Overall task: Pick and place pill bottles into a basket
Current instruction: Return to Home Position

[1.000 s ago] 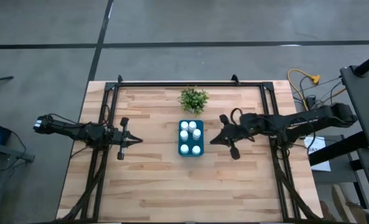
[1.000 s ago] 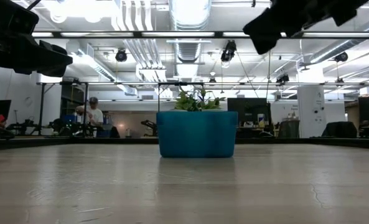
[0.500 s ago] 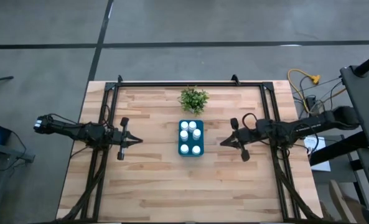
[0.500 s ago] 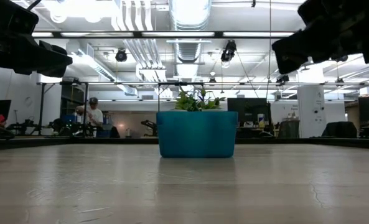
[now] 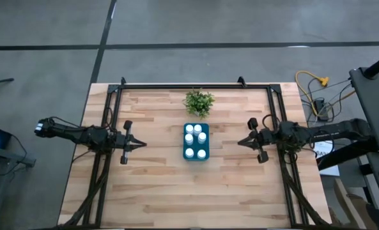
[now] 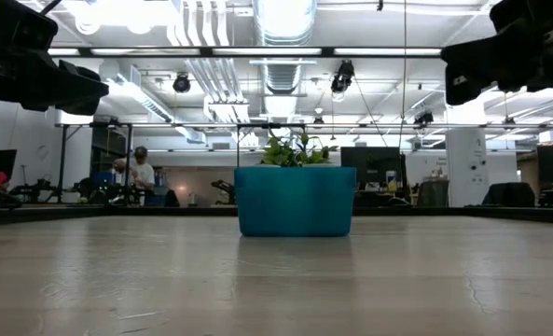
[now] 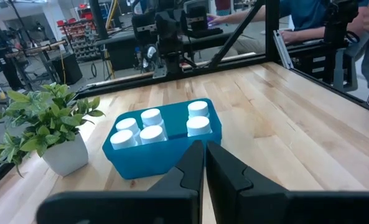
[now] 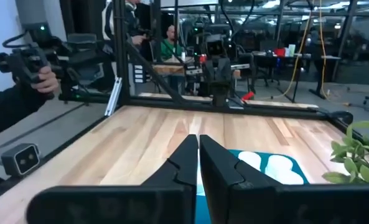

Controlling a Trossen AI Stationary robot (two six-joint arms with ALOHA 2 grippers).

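Note:
The teal-blue basket (image 5: 195, 142) stands in the middle of the table and holds several white pill bottles (image 5: 196, 134), upright, caps up. It also shows in the low view (image 6: 295, 201), the left wrist view (image 7: 153, 152) and the right wrist view (image 8: 284, 171). My left gripper (image 5: 143, 144) is shut and empty, to the basket's left, above the table. My right gripper (image 5: 239, 142) is shut and empty, to the basket's right, raised above the table (image 6: 453, 79). Both point at the basket.
A small green plant in a white pot (image 5: 199, 102) stands just behind the basket, toward the far edge. Black frame rails (image 5: 195, 85) run along the table's far edge and both sides. People show beyond the table in the wrist views (image 8: 22, 93).
My right gripper has drawn back from the basket toward the table's right edge, staying raised above the table. The basket and its bottles have stayed where they were.

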